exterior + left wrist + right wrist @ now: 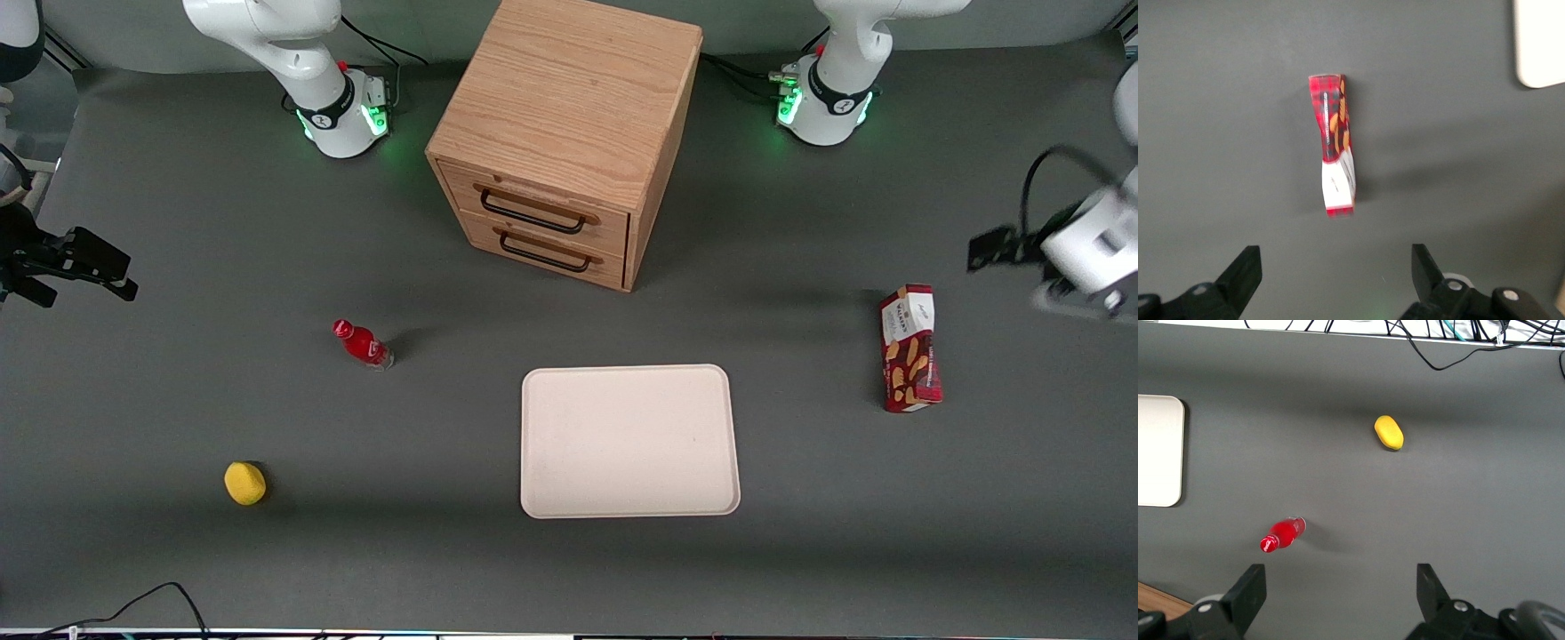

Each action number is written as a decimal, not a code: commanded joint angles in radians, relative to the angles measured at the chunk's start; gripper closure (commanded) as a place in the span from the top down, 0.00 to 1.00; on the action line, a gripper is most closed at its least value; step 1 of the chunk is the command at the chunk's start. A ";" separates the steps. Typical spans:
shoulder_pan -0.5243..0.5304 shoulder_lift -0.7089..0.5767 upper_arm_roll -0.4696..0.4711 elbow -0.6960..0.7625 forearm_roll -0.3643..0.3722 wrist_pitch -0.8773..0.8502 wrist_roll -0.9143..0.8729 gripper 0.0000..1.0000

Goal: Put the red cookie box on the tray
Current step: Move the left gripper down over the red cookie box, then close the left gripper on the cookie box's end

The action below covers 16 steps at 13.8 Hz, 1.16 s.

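Note:
The red cookie box lies on the grey table toward the working arm's end, apart from the tray, with its white label end farther from the front camera. It also shows in the left wrist view. The cream-white tray lies flat near the middle of the table and holds nothing; one corner of it shows in the left wrist view. My left gripper hovers above the table beside the box, slightly farther from the front camera than it. In the left wrist view the gripper is open and empty, short of the box's white end.
A wooden drawer cabinet stands farther from the front camera than the tray. A small red bottle and a yellow object lie toward the parked arm's end. Cables run along the table's front edge.

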 commanded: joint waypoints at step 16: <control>0.001 0.213 0.022 -0.297 -0.007 0.629 0.086 0.00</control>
